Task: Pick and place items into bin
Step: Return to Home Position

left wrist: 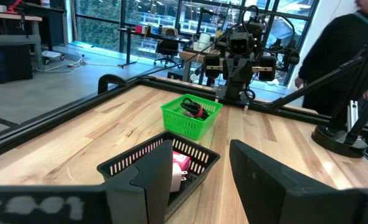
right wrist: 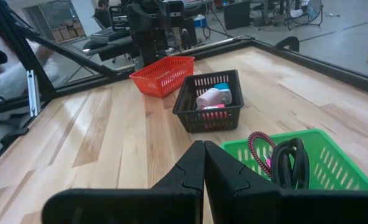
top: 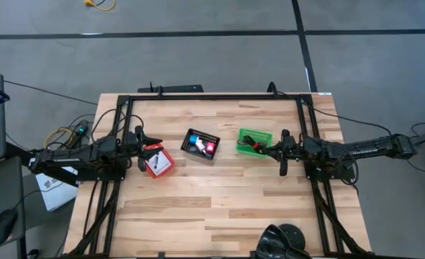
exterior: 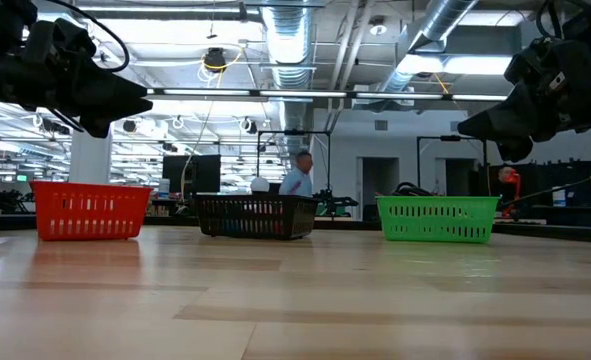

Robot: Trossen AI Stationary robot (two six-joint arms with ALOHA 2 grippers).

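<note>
Three small bins stand on the wooden table: a red bin (top: pixel 157 161), a black bin (top: pixel 200 145) and a green bin (top: pixel 254 139). The black bin (right wrist: pixel 210 99) holds a tiny blue piece (right wrist: pixel 222 86), a pale pink-white piece (right wrist: pixel 212 97) and a pink-red piece (right wrist: pixel 213 112). A black-and-red cable (right wrist: pixel 277 158) lies coiled in the green bin (right wrist: pixel 320 165). A white card with a black mark (top: pixel 154 159) lies in the red bin. My left gripper (top: pixel 144 151) hovers open at the red bin's left side. My right gripper (right wrist: pixel 203 149) is shut and empty, hovering at the green bin's right edge.
A glossy black rounded lump (top: pixel 284 240) sits at the table's near edge. A black frame (top: pixel 212 96) rims the table. Bare wood lies in front of the bins (exterior: pixel 295 290). A person (exterior: pixel 297 175) stands in the room beyond, and another (left wrist: pixel 339 56) stands near the table.
</note>
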